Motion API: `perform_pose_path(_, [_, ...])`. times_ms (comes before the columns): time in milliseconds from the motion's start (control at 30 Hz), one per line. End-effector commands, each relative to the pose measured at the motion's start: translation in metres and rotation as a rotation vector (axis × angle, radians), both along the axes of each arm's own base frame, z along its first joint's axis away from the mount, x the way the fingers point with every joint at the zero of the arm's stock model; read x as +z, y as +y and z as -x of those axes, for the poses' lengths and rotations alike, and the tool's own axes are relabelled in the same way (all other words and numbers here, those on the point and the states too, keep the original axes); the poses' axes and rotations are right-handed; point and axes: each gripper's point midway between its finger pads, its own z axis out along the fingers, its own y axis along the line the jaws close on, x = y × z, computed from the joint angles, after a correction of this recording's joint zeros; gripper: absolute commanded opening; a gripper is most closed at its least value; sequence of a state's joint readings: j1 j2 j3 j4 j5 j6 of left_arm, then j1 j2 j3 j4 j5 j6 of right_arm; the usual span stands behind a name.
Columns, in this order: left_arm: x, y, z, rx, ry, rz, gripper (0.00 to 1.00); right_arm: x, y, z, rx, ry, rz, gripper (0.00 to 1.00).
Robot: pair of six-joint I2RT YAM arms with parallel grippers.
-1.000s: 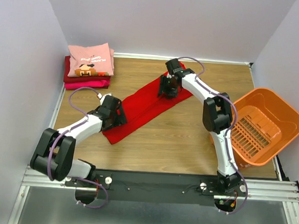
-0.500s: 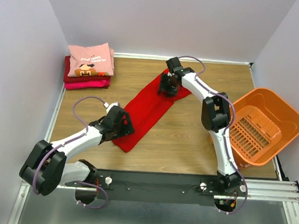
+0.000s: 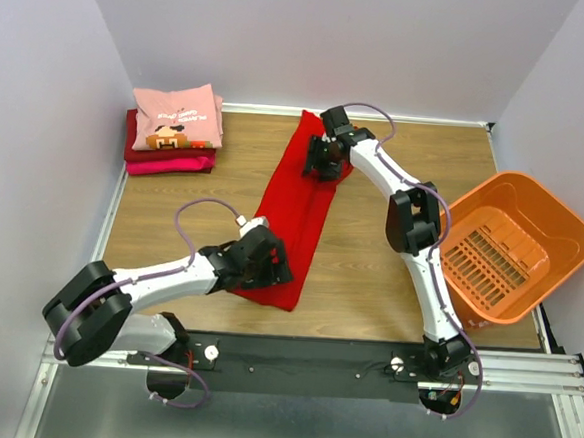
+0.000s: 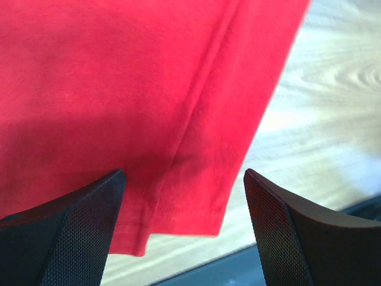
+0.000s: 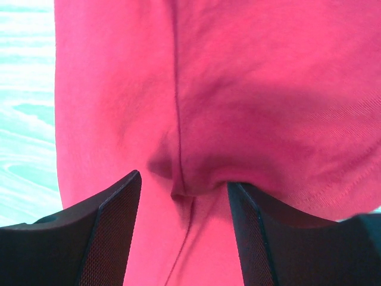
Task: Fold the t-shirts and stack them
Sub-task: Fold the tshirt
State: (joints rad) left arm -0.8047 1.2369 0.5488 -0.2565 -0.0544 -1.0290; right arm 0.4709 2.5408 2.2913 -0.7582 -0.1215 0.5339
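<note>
A bright red t-shirt [image 3: 297,214], folded into a long strip, lies on the wooden table running from the back wall toward the front. My left gripper [image 3: 272,268] stands over its near hem with jaws wide apart; in the left wrist view the hem of the red t-shirt [image 4: 149,89] lies under and between the left gripper [image 4: 181,176] fingertips. My right gripper [image 3: 322,159] is at the far end; its jaws stand apart on the red t-shirt [image 5: 238,89], with a pucker of cloth bunched between the right gripper [image 5: 183,182] fingertips. Folded t-shirts sit stacked at back left, a light pink printed one [image 3: 179,116] on top.
An orange plastic basket [image 3: 516,245] stands at the right edge, close to the right arm's elbow. The stack of tees [image 3: 171,155] is by the left wall. The back wall runs just behind the strip's far end; a metal rail [image 3: 312,356] borders the front.
The red strip has swung from a diagonal to nearly straight front-to-back. My left gripper slid right with the near end; my right gripper shifted slightly left and back with the far end.
</note>
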Motion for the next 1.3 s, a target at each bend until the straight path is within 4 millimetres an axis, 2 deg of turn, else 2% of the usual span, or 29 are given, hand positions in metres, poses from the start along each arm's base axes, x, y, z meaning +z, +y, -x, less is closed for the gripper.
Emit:
perform_pose_path(0, [-0.028, -0.004, 0.046, -0.042, 0.167, -0.054, 0.89, -0.059, -0.019, 0.016, 0.027, 0.114, 0.1, 0.68])
perform_pose_path(67, [-0.03, -0.017, 0.056, -0.086, 0.189, -0.026, 0.89, -0.063, -0.023, 0.015, 0.031, 0.112, 0.11, 0.68])
perform_pose_path(100, [-0.037, -0.023, 0.068, -0.129, 0.212, -0.041, 0.89, -0.063, -0.023, 0.015, 0.034, 0.114, 0.113, 0.68])
perform_pose_path(167, [-0.033, -0.04, 0.071, -0.164, 0.201, -0.021, 0.89, -0.067, -0.029, 0.015, 0.029, 0.115, 0.141, 0.68])
perform_pose_path(200, [-0.037, -0.047, 0.079, -0.2, 0.204, -0.034, 0.89, -0.068, -0.031, 0.017, 0.032, 0.121, 0.146, 0.68])
perform_pose_path(267, [-0.031, -0.062, 0.079, -0.239, 0.185, -0.036, 0.9, -0.07, -0.033, 0.019, 0.036, 0.132, 0.146, 0.68])
perform_pose_path(333, [-0.035, -0.067, 0.083, -0.26, 0.189, -0.057, 0.9, -0.07, -0.034, 0.022, 0.046, 0.138, 0.146, 0.68])
perform_pose_path(467, [-0.031, -0.064, 0.081, -0.251, 0.183, -0.077, 0.9, -0.063, -0.031, 0.023, 0.067, 0.134, 0.128, 0.68])
perform_pose_path(533, [-0.02, -0.058, 0.071, -0.222, 0.127, -0.104, 0.9, -0.049, -0.028, 0.02, 0.083, 0.109, 0.11, 0.68])
perform_pose_path(567, [-0.006, -0.063, 0.06, -0.216, 0.07, -0.1, 0.91, -0.034, -0.024, 0.017, 0.089, 0.084, 0.09, 0.68])
perform_pose_path(633, [0.008, -0.058, 0.053, -0.216, 0.034, -0.136, 0.92, -0.016, -0.023, 0.012, 0.077, 0.053, 0.077, 0.69])
perform_pose_path(667, [0.03, -0.066, 0.041, -0.204, -0.026, -0.119, 0.93, -0.004, -0.023, 0.01, 0.064, 0.035, 0.073, 0.69])
perform_pose_path(700, [0.04, -0.066, 0.036, -0.205, -0.053, -0.123, 0.93, 0.008, -0.024, 0.009, 0.053, 0.02, 0.064, 0.7])
perform_pose_path(733, [0.047, -0.061, 0.034, -0.219, -0.068, -0.15, 0.94, 0.032, -0.022, 0.008, 0.041, -0.013, 0.045, 0.7])
perform_pose_path(767, [0.063, -0.066, 0.027, -0.219, -0.102, -0.137, 0.94, 0.044, -0.023, 0.009, 0.034, -0.027, 0.036, 0.7])
perform_pose_path(800, [0.07, -0.062, 0.019, -0.206, -0.122, -0.143, 0.94, 0.053, -0.023, 0.011, 0.028, -0.031, 0.028, 0.7])
perform_pose_path(833, [0.081, -0.059, 0.015, -0.203, -0.144, -0.134, 0.94, 0.081, -0.024, 0.013, 0.021, -0.069, 0.008, 0.71])
perform_pose_path(867, [0.087, -0.054, 0.013, -0.215, -0.158, -0.148, 0.95, 0.082, -0.027, 0.02, 0.012, -0.052, 0.01, 0.71])
perform_pose_path(933, [0.098, -0.04, 0.004, -0.194, -0.179, -0.148, 0.95, 0.097, -0.033, 0.032, 0.005, -0.054, 0.009, 0.71])
perform_pose_path(967, [0.101, -0.034, 0.001, -0.195, -0.189, -0.156, 0.95, 0.122, -0.036, 0.039, -0.001, -0.086, -0.007, 0.71])
perform_pose_path(1000, [0.103, -0.023, -0.004, -0.178, -0.191, -0.149, 0.95, 0.11, -0.043, 0.053, -0.002, -0.044, 0.01, 0.71])
perform_pose_path(1067, [0.102, -0.012, -0.009, -0.169, -0.184, -0.142, 0.95, 0.116, -0.049, 0.069, -0.002, -0.036, 0.016, 0.71])
perform_pose_path(1133, [0.087, 0.004, -0.008, -0.178, -0.145, -0.143, 0.95, 0.111, -0.062, 0.098, -0.004, 0.004, 0.038, 0.71])
perform_pose_path(1167, [0.088, 0.006, -0.009, -0.176, -0.144, -0.137, 0.95, 0.105, -0.067, 0.109, -0.004, 0.029, 0.049, 0.71])
perform_pose_path(1200, [0.081, 0.011, -0.006, -0.174, -0.125, -0.147, 0.95, 0.113, -0.069, 0.121, 0.001, 0.024, 0.036, 0.71])
perform_pose_path(1233, [0.08, 0.012, -0.004, -0.178, -0.122, -0.147, 0.95, 0.09, -0.076, 0.144, 0.007, 0.093, 0.068, 0.71])
perform_pose_path(1267, [0.074, 0.017, -0.002, -0.171, -0.106, -0.162, 0.95, 0.084, -0.078, 0.156, 0.007, 0.119, 0.075, 0.71])
